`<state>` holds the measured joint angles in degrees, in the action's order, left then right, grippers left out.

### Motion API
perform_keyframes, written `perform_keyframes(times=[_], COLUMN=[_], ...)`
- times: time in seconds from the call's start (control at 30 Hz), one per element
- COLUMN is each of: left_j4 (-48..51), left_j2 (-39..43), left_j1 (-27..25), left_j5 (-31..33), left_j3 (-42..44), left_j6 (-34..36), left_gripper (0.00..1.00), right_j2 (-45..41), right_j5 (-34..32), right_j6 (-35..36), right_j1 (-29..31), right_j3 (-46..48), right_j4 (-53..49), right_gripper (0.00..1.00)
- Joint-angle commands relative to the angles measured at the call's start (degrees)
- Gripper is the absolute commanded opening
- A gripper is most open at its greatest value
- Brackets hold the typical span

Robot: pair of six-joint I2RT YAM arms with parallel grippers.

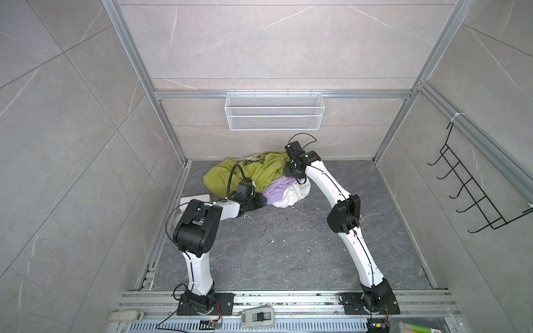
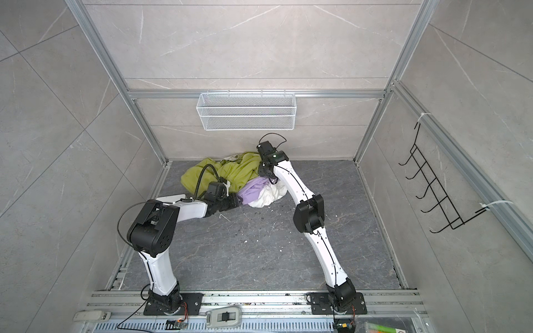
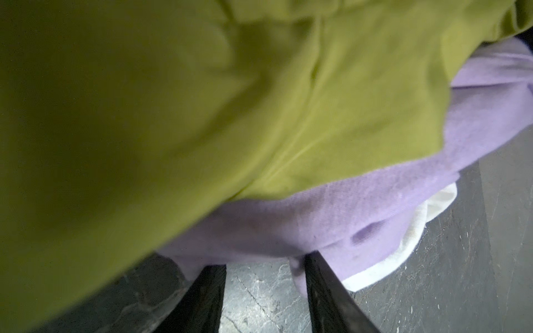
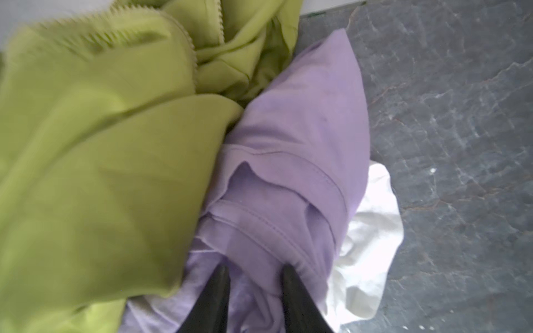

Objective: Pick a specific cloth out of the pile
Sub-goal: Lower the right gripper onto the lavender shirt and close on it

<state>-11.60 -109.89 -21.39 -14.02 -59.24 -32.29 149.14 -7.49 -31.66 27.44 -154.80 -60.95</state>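
far end of the dark marbled floor (image 1: pixel 288 245), close against the back wall, in both top views: the pile (image 1: pixel 268 176). built of an olive-green garment (image 1: pixel 216 180) on the far left, the cloth (image 1: pixel 277 191) in lilac against the near right edge of that green, and a white garment (image 1: pixel 294 196) touching the lilac on its right and near side. in both wrist views, green lapped over one side of the lilac, white poking out from under it.

reaching in low from the left: the left gripper (image 3: pixel 264 262). fingers (image 3: pixel 202 299) spread apart over bare floor, tips just at the near hem of the cloth, pressing into lilac on one side only.

coming down onto the pile from the right: the right gripper (image 4: pixel 255 268). fingers (image 4: pixel 297 297) pushed into the cloth, with a stitched lilac fold bunched between. cannot tell whether clamped tight on that fold or merely set around it.

hung on the back wall above the pile, well apart from it: a white wire-mesh basket (image 1: pixel 274 111).
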Motion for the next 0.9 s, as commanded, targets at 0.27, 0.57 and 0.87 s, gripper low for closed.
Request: perform_keyframes(times=[0.27,0.57,0.87], left_j4=[-0.75,-0.56,0.08], left_j2=[0.29,-0.66,-0.77], left_j1=[0.01,-0.23,-0.49], left_j5=[-0.48,-0.57,-0.04], left_j3=[-0.69,-2.84,-3.51], left_j6=[0.79,1.12,1.91], left_gripper=[0.48,0.27,0.09], right_j2=[-0.48,-3.80,-9.26], right_j5=[1.04,4.38,6.26], right_j6=[0.36,1.10,2.03], right_j1=[0.07,-0.01,-0.06], right_j3=[2.18,4.26,11.82], right_j4=[-1.83,0.42,5.05], right_gripper=[0.04,0.00,0.00])
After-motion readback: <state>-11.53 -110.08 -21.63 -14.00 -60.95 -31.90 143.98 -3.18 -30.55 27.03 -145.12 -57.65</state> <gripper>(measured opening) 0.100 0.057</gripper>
